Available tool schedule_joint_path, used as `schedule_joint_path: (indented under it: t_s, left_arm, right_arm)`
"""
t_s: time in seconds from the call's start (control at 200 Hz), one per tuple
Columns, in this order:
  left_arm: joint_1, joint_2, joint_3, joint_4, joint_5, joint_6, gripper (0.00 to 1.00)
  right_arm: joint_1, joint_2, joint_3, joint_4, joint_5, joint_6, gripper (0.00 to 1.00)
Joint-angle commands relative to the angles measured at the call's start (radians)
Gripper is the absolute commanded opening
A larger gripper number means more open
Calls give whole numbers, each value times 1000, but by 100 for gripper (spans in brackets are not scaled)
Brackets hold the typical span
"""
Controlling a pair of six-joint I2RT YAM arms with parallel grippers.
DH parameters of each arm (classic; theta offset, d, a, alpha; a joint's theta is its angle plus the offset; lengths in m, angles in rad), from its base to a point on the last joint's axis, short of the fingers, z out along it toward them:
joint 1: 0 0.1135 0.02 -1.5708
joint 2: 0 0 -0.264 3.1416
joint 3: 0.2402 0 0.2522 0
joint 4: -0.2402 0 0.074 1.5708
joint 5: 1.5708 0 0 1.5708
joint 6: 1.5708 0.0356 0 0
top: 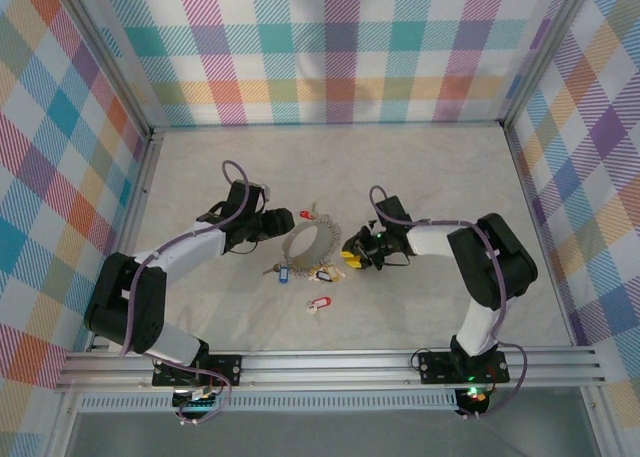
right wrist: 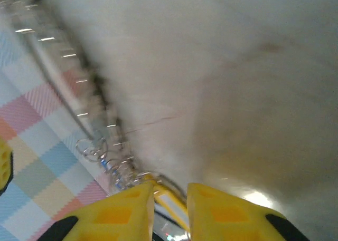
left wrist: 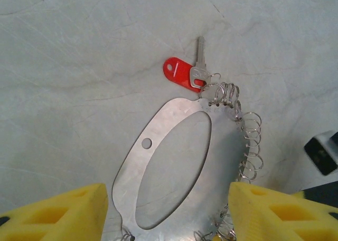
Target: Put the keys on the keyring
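My left claw [left wrist: 166, 199] gapes wide and empty, either side of the keyring [left wrist: 129, 172], flat on the table [left wrist: 79, 67]. A red-tagged key [left wrist: 179, 73] touches its far rim. My right claw [right wrist: 170, 191] points towards a yellow-tagged key [right wrist: 170, 205], label unreadable.

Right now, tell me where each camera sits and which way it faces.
Top external: above and behind the robot, looking down at the table; left arm and right arm reach towards the keyring.
Left wrist: on the left arm, facing down at the keyring and a red-tagged key; its open yellow left fingers frame the bottom.
Right wrist: tilted low and blurred, facing across the table towards the checked wall; its right fingers point towards a yellow tag.
Shared: top and left wrist both show the keyring and red-tagged key.
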Motion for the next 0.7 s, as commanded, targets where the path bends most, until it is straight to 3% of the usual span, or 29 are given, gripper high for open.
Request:
schedule_joint_path:
  t_s: [0.0, 0.485, 0.695]
  left_arm:
    - [8, -34, -15, -19, -29, 33, 62]
    - [8, -55, -38, -16, -56, 33, 62]
    - [9, -61, -47, -2, -54, 27, 62]
  right_arm:
    - [17, -14, -50, 133, 47, 215, 23]
    - [63, -36, -28, 129, 142, 273, 20]
    - [85, 23, 6, 171, 144, 287, 20]
